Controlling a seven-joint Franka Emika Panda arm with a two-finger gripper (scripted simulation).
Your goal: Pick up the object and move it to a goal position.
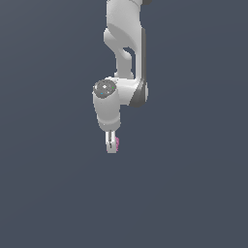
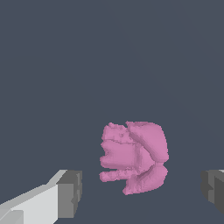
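you are looking down at a small pink blob (image 2: 134,158). it sits on the flat dark grey floor (image 2: 52,65), right between the two jaws. the jaws are wide apart. one grey pad (image 2: 70,194) is on one side of the blob and the other grey pad (image 2: 213,190) is on the other side. there is bare floor between each pad and the blob, so nothing is touching it yet. the blob sits closer to the first pad than to the other one.

in the exterior view the white arm (image 1: 125,53) reaches down and the gripper (image 1: 112,145) points at the floor. a tiny bit of pink (image 1: 117,143) peeks out beside the fingers. from there you cannot tell how high the jaws are above the floor.

the blob is lumpy and bumpy, with round bulges and little stubs sticking out. it looks small and light, so it should lift easily. you cannot tell if it is hard or squishy. bumpy sides can slip or twist when you squeeze them.

take hold across the fat middle part, not the thin stubs. close slowly, because the near pad may push the blob sideways first.
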